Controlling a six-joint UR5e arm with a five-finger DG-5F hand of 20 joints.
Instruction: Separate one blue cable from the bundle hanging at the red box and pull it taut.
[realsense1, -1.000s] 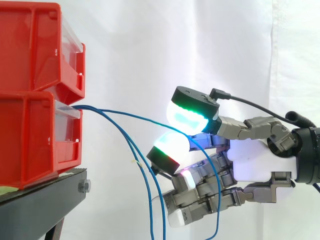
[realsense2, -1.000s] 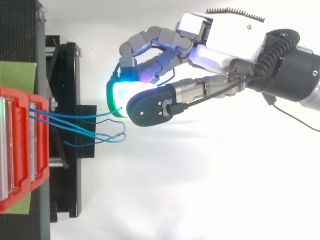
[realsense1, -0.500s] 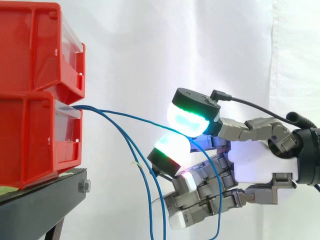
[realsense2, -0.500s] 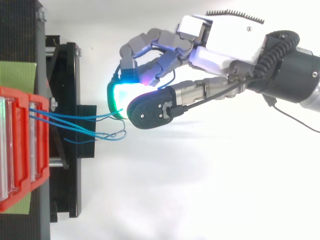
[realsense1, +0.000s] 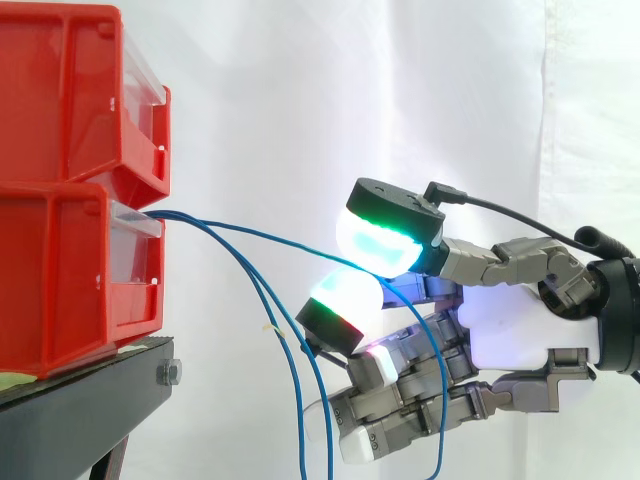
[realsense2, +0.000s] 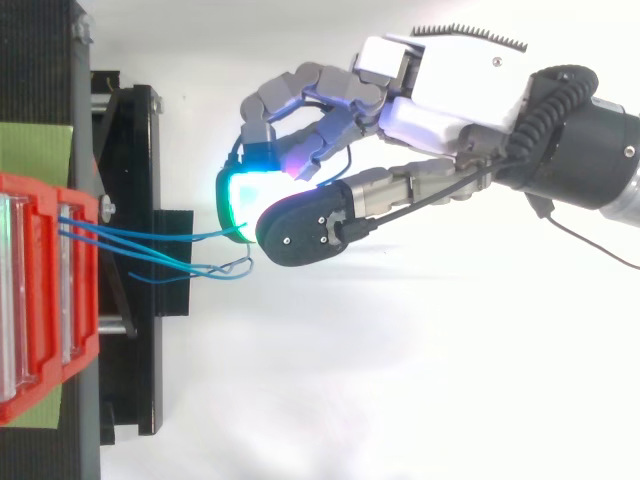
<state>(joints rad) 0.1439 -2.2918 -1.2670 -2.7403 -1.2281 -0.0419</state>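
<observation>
Robot hand (realsense1: 520, 330) pinches one blue cable (realsense1: 270, 236) near red box (realsense1: 70, 270).

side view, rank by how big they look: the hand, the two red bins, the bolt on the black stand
1. hand, pinching the blue cable: largest
2. upper red bin and lower red bin: look alike, both cut by the edge
3. bolt: smallest

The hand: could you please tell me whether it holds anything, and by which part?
The hand appears to pinch one blue cable between two glowing fingertips, partway along its length; the rest hangs down past the hand.
</observation>
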